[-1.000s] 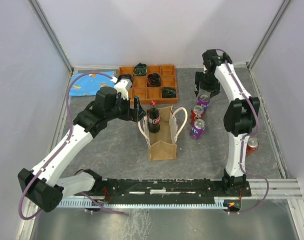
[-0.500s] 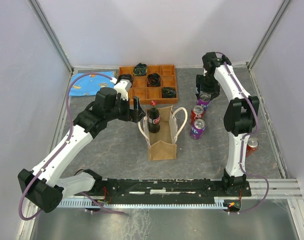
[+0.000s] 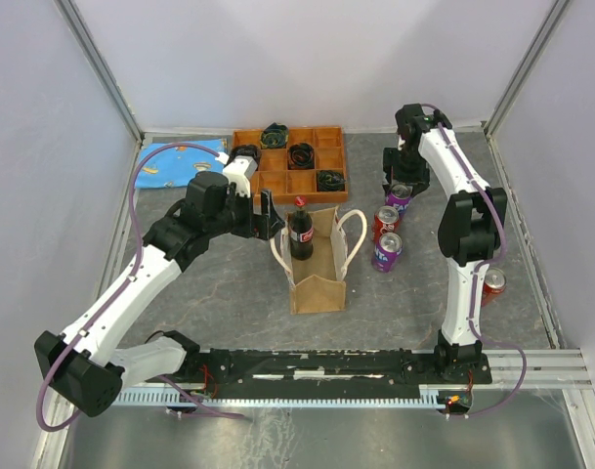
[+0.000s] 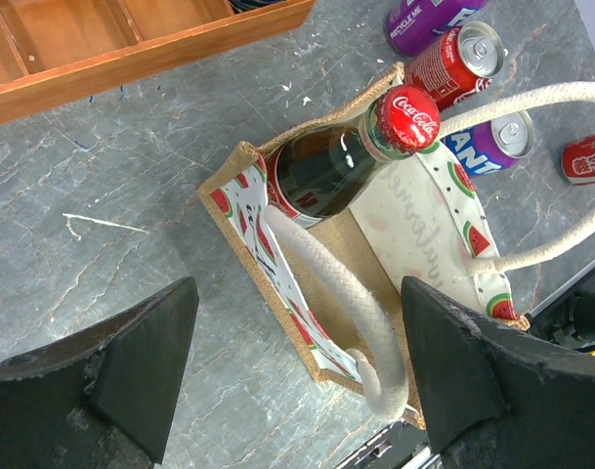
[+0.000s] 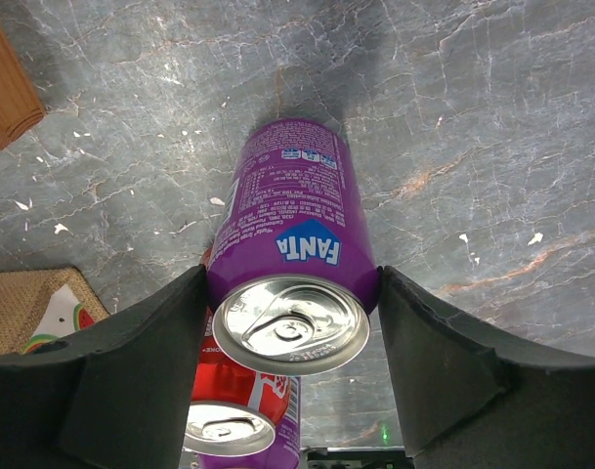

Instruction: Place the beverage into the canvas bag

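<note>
The canvas bag (image 3: 318,281) stands upright mid-table, white handles spread; it also shows in the left wrist view (image 4: 240,220). A cola bottle (image 3: 301,234) with a red cap stands inside it (image 4: 321,171). My left gripper (image 3: 268,211) is open and empty just left of the bag, its jaws wide either side of the near handle (image 4: 299,322). My right gripper (image 3: 399,184) is at the back right, shut on an upright purple Fanta can (image 5: 292,230), with both fingers against its sides (image 5: 290,283). The can (image 3: 399,198) stands on the table.
A red can (image 3: 386,223) and a second purple can (image 3: 387,251) stand right of the bag. Another red can (image 3: 493,282) stands near the right edge. A wooden compartment tray (image 3: 277,182) and a blue patterned cloth (image 3: 175,164) lie at the back.
My right gripper has shifted slightly at the purple can. The left arm, the bag and the bottle have not moved.
</note>
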{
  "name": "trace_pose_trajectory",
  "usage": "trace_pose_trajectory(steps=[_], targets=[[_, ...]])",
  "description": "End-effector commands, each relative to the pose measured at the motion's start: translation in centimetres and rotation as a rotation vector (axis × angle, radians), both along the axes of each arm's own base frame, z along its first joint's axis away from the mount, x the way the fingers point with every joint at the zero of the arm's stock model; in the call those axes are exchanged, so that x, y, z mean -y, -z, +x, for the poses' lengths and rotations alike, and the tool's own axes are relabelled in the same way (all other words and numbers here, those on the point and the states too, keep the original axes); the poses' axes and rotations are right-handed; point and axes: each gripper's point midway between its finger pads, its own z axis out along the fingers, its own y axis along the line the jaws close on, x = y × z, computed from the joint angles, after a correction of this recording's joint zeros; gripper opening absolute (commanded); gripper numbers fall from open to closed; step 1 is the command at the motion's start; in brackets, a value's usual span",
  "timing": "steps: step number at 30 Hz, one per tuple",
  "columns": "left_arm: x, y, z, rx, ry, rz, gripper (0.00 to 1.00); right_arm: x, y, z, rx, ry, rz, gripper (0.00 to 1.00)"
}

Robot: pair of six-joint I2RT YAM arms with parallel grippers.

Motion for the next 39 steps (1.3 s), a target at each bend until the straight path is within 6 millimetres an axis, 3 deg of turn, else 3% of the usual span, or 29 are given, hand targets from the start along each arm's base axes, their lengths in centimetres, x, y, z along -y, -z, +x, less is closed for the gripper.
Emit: trace_pose_trajectory(steps=[1,3,8,9,10,17,20,33,39], targets=[[0.0,-1.3,0.1,0.046,0.004,-0.029,0.90,0.0,1.8,-1.5,-0.082,-0.016,0.003,0.72],[-0.1,-1.4,0.1,0.047,0.003,-0.029,0.90,0.0,1.7,-1.5,-0.077,-0.016,-0.001,0.62],[-0.2,-1.4,0.1,0.048,-0.001,-0.028,0.90,0.0,-0.4,-0.8,-0.024,-0.012,0.003,0.11],[-0.2,-1.4,0.1,0.046,0.001,-0.027,0.90,-0.1,-1.1,-0.6,-0.008,-0.012,0.006,0.03],[-0.2,-1.5,0.1,0.048,0.002,-0.028,0.90,-0.1,-2.0,-0.4,0.015,-0.011,0.008,0.00],[-0.1,-1.5,0.2,0.048,0.002,-0.032,0.90,0.1,-8.3,0.9,0.156,-0.014,0.009,0.00],[0.0,-1.4,0.2,0.046,0.002,-0.034,0.90,0.1,-9.4,1.0,0.173,-0.023,0.006,0.00],[-0.1,-1.4,0.0,0.047,0.001,-0.035,0.90,0.1,-4.0,-0.6,0.029,-0.046,0.001,0.00],[-0.2,-1.5,0.1,0.047,0.000,-0.035,0.90,-0.1,-2.1,-1.3,-0.034,-0.066,0.007,0.40]])
